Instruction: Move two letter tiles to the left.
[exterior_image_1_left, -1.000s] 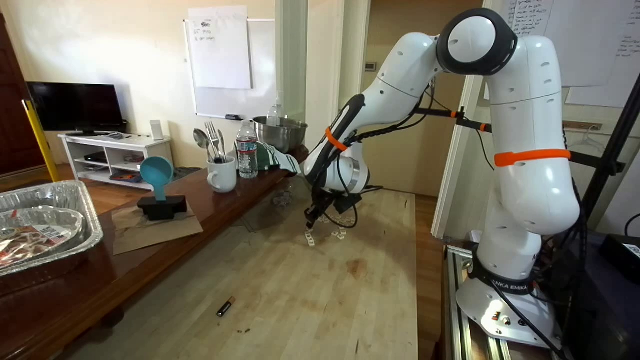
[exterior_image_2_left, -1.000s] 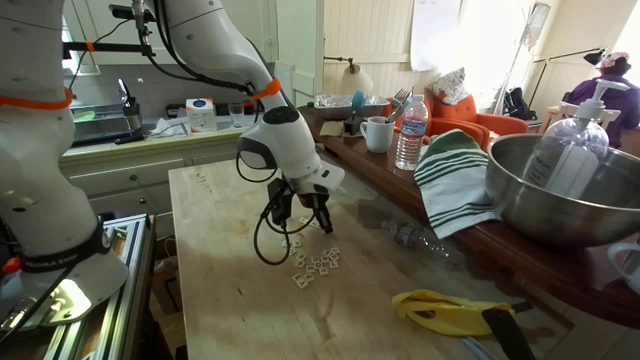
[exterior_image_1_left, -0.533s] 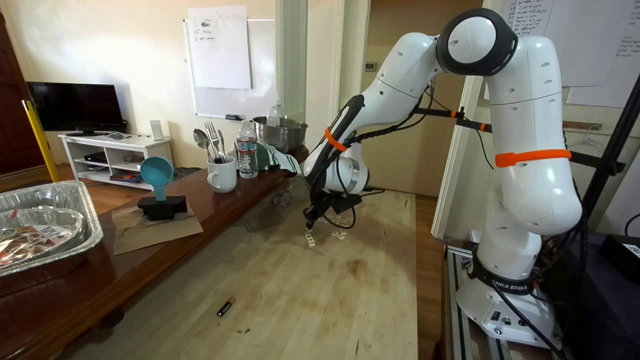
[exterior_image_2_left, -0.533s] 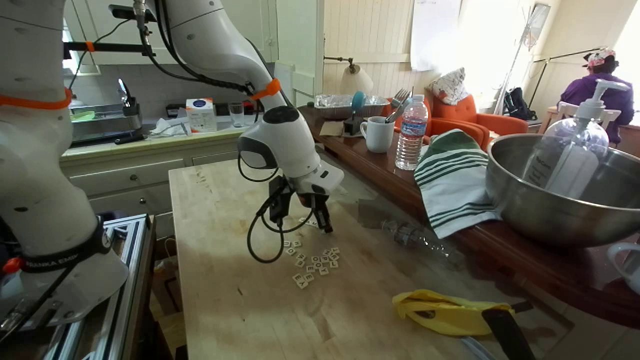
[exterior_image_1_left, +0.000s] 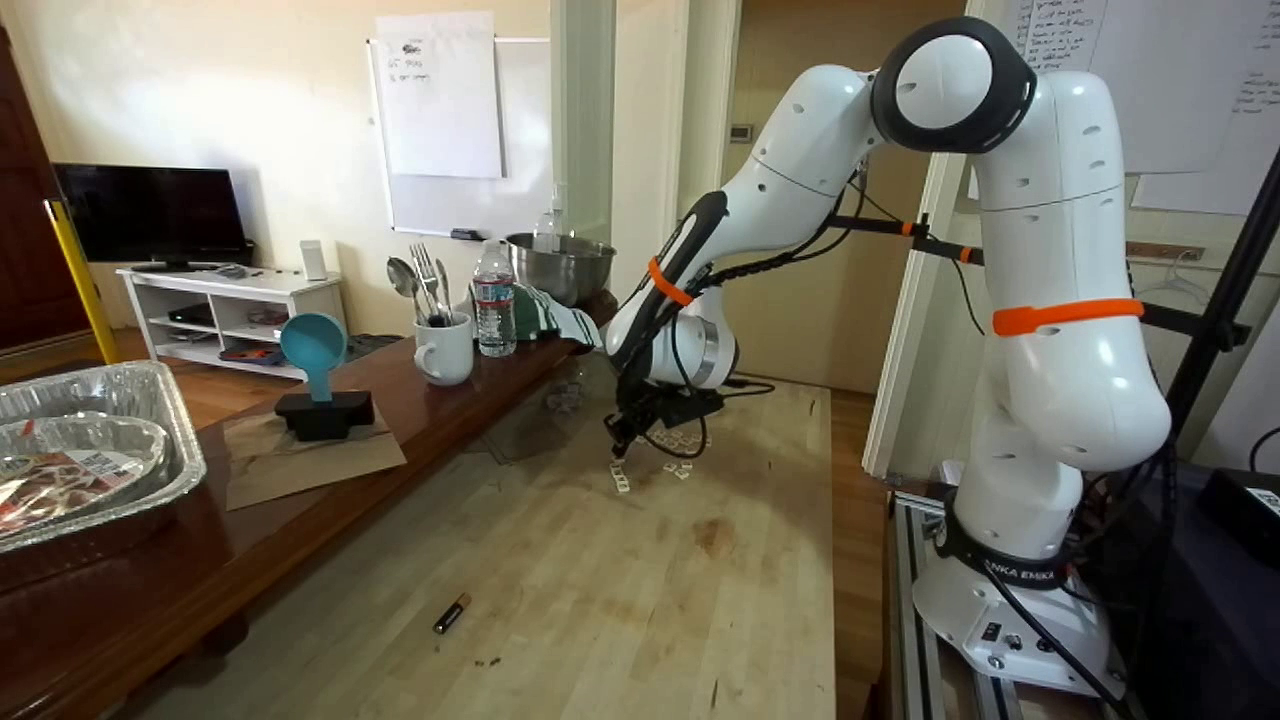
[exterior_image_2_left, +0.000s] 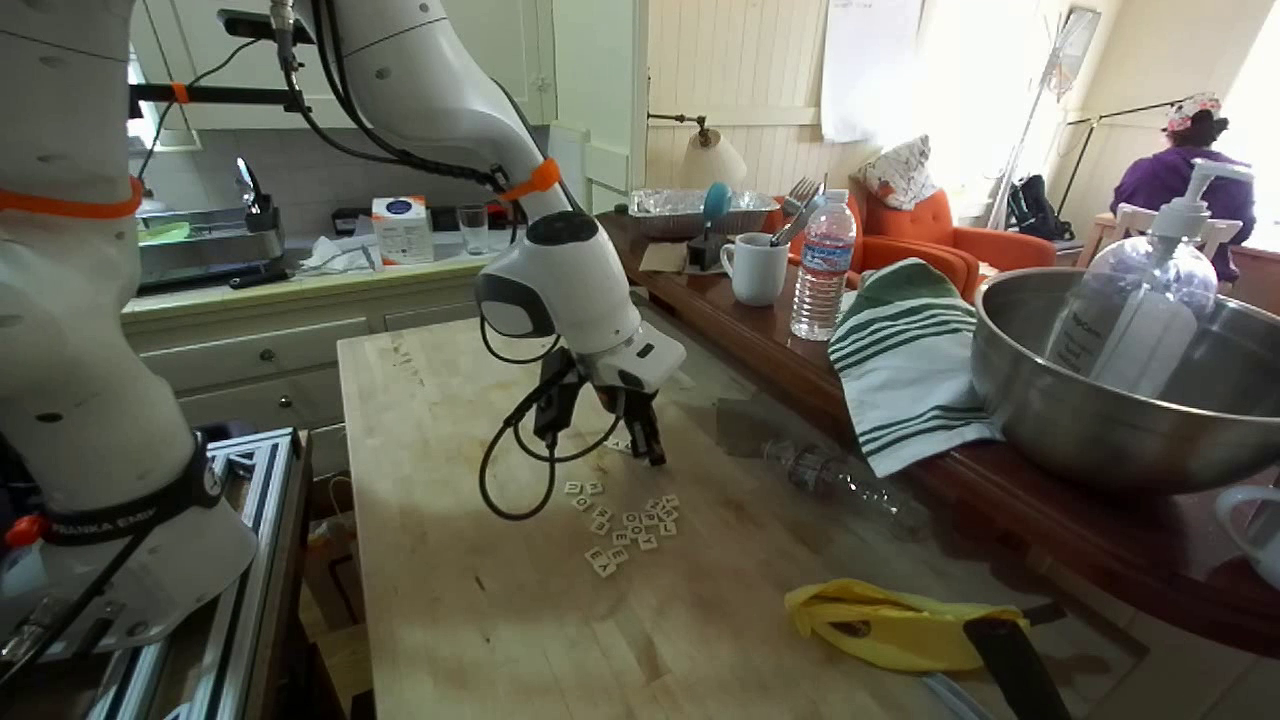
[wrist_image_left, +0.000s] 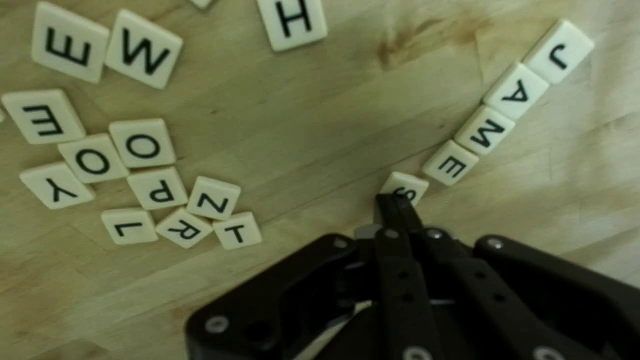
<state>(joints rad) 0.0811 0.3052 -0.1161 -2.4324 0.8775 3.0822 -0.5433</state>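
Gripper (wrist_image_left: 394, 198) pinched together — tips overlapping S tile (wrist_image_left: 407, 181), can't tell if touching. JAME tiles (wrist_image_left: 505, 106) lined up just beside — well in from robot-side edge of surface (exterior_image_2_left: 480, 640).

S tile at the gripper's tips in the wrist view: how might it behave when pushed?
The S tile is probably stiff: its visible edges look straight and crisp. Seemingly flat on the wooden table, it would likely slide or swivel rather than roll or tip. Pushed toward the E tile beside it, it might nudge that one along.
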